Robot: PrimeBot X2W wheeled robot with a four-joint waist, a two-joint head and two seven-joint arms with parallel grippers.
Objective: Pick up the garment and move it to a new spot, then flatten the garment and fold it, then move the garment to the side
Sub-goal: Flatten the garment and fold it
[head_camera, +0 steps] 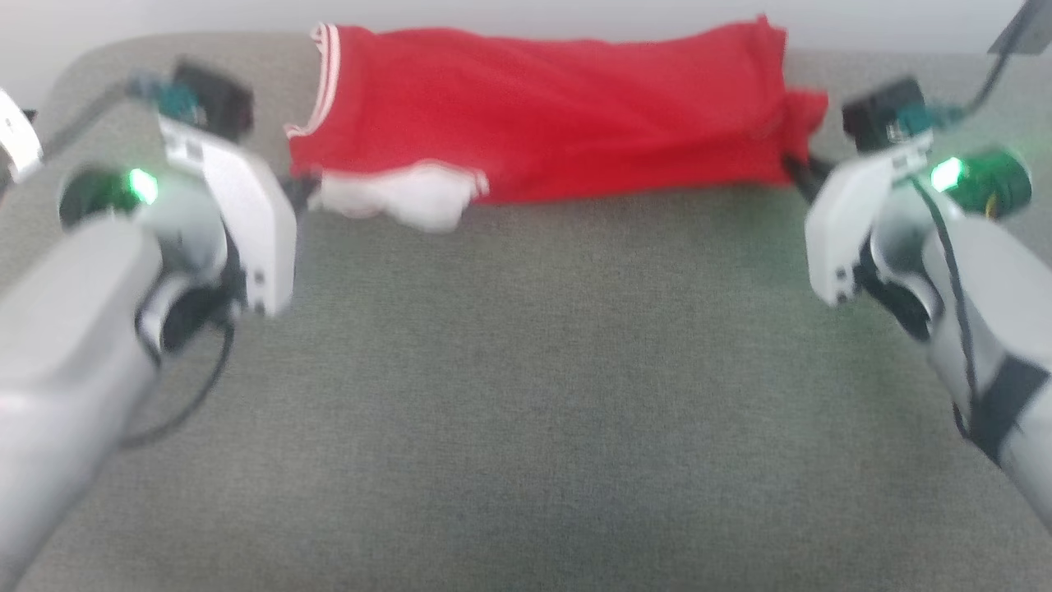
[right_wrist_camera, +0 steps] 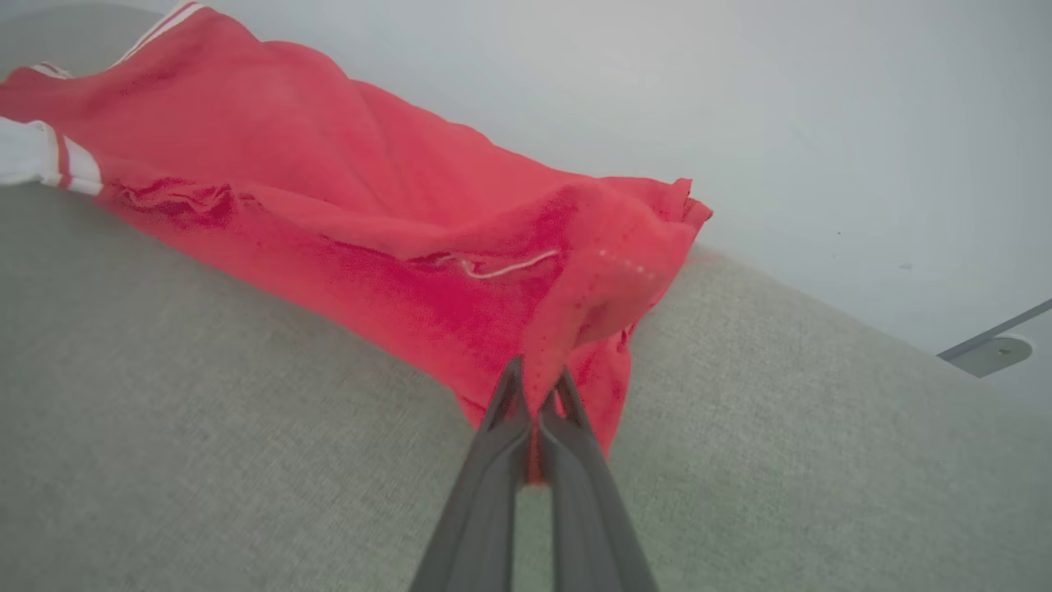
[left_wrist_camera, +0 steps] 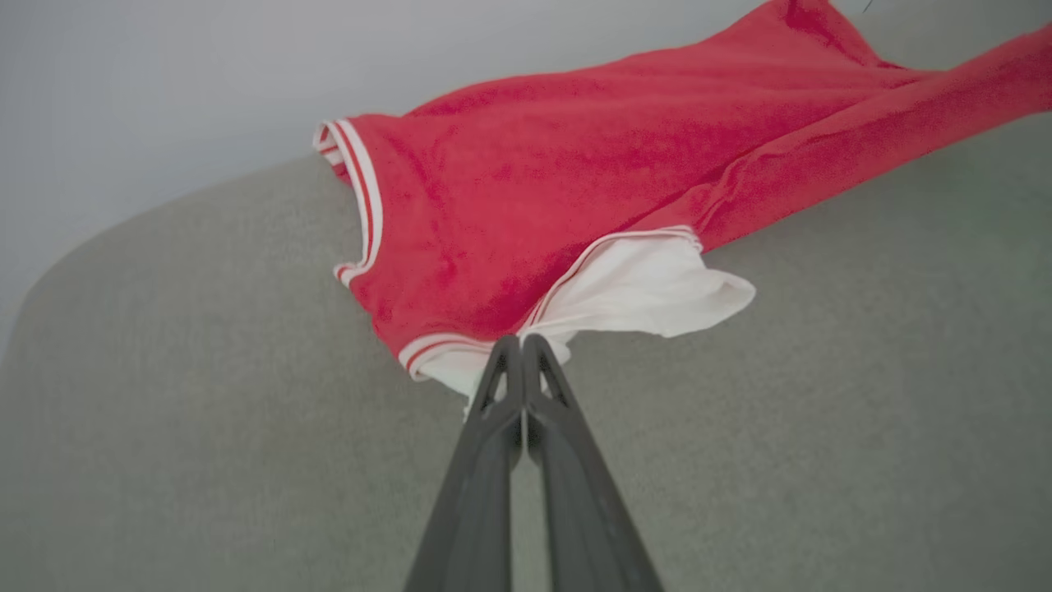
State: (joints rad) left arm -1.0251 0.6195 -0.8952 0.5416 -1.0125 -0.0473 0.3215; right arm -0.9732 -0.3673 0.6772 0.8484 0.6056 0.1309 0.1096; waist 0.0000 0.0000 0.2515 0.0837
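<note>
Over the far edge of the grey fabric-covered table [head_camera: 526, 370] hangs the garment [head_camera: 542, 107], a bright red shirt bunched into a long band running from the robot's left to its right, and both arms are on it. Over at the left end, the left gripper [left_wrist_camera: 522, 341] has its fingers [left_wrist_camera: 485, 460] pressed tight together right at the white sleeve [left_wrist_camera: 649, 284], with a bit of white cloth pinched at the tips (a fine nip, just at the striped cuff edge). Striped trim [left_wrist_camera: 362, 197] curls round the shirt's left end, up near the table's rounded back corner. Now the other end: the right gripper [right_wrist_camera: 538, 374] is clamped on a red fold of the hem, with cloth plainly caught between its two dark fingers and drawn up into a small peak above the table. From the head view, both pale forearms [head_camera: 74, 329] angle inward, a green light [head_camera: 141, 185] glowing on each wrist, and the picture is slightly blurred. The middle of the garment hangs wrinkled between the grippers, with a plain pale wall [head_camera: 575, 12] behind.
</note>
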